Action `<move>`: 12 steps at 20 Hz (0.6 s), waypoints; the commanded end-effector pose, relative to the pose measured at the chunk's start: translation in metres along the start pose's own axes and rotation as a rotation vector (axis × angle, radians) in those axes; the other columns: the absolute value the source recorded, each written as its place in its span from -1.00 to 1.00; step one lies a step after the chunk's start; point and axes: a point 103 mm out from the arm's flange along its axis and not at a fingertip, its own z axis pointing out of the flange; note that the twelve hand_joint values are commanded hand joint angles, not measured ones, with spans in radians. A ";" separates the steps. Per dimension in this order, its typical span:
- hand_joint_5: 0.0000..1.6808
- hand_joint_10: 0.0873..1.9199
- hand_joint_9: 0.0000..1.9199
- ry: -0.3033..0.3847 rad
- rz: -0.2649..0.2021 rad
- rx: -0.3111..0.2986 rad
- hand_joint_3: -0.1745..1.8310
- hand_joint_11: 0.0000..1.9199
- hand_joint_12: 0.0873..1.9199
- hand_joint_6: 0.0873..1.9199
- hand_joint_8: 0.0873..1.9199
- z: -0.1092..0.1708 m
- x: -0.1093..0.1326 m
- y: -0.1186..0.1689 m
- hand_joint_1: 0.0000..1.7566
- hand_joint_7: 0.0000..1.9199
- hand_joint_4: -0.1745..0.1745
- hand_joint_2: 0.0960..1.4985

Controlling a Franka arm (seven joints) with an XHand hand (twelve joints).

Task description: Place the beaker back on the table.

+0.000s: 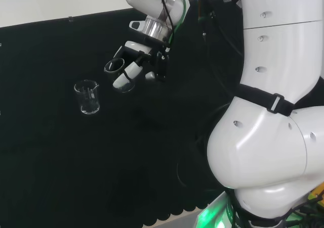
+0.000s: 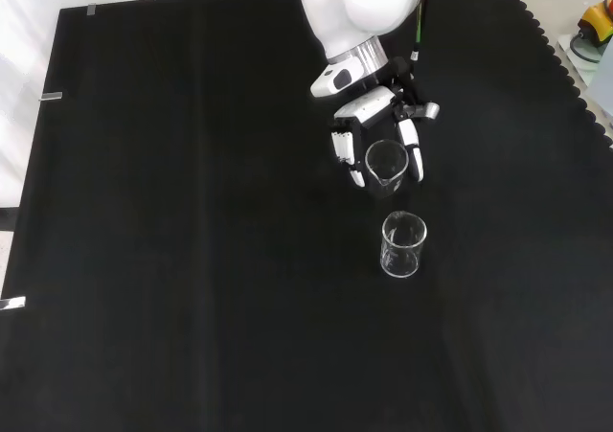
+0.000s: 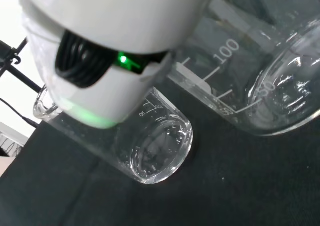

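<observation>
A clear glass beaker [image 1: 116, 67] is tilted in the hand [image 1: 137, 61], whose fingers are curled round its wall. In the front view the same beaker [image 2: 384, 165] sits between the white fingers [image 2: 340, 150] below the palm of the hand [image 2: 370, 106]. In the wrist view it is the large beaker with printed marks [image 3: 260, 85], beside a blurred white part of the hand [image 3: 115, 45]. I cannot tell whether its base touches the black cloth [image 2: 192, 260].
A second clear beaker [image 1: 87, 97] stands upright on the cloth, left of the hand in the head view and just below the held one in the front view [image 2: 403, 244]; the wrist view shows it close by [image 3: 155, 146]. The arm's white links [image 1: 273, 111] fill the head view's right.
</observation>
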 end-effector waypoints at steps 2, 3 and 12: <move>0.73 -0.91 0.56 0.005 -0.014 0.015 -0.23 0.33 -0.36 -0.81 -1.00 0.005 0.000 0.003 0.64 0.68 -1.00 -0.28; 0.73 -0.93 0.57 0.006 -0.014 0.014 -0.23 0.33 -0.36 -0.82 -1.00 0.006 0.000 0.003 0.64 0.68 -1.00 -0.28; 0.75 -1.00 0.62 0.048 -0.023 0.008 -0.24 0.33 -0.35 -0.86 -0.91 0.014 -0.012 0.004 0.64 0.64 -1.00 -0.27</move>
